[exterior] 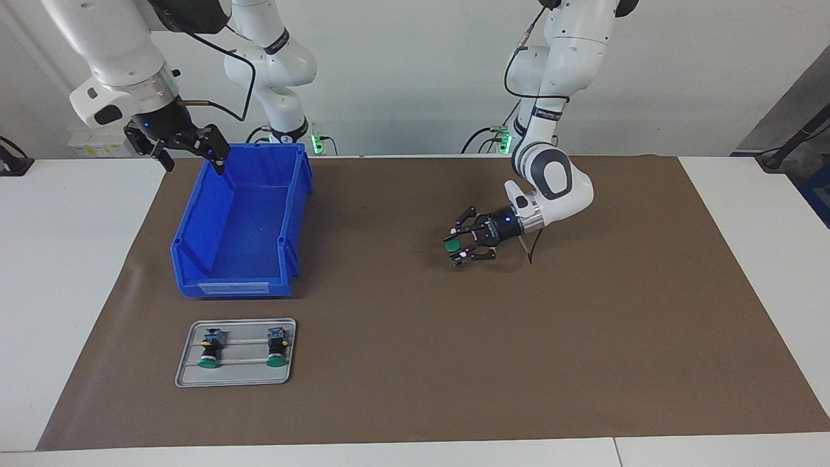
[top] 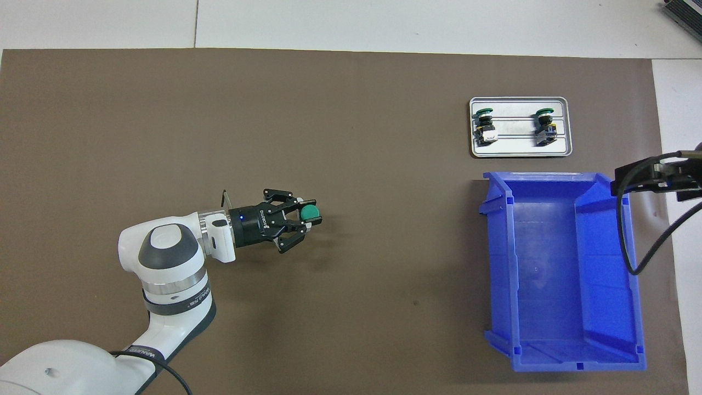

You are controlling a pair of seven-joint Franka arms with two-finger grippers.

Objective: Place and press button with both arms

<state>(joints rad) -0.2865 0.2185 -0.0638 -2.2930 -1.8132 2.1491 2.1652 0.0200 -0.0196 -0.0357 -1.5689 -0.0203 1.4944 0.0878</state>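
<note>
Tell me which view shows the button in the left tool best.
Overhead view: the button's round green cap shows whole between the left tool's fingers, over the brown mat. The facing view shows the cap edge-on, partly hidden by fingers.

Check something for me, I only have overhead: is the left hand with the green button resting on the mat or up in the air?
Observer: Up. In the facing view the left hand holds the button off the mat, with its shadow lying apart below it.
Operator: Right hand? I only get a sliver at the frame edge.
Observer: The right hand hangs over the blue bin, at the end nearest the metal tray. Its fingers are spread and hold nothing.
Operator: Touching the bin?
Observer: One fingertip overlaps the rim in the facing view. It does not touch.
</note>
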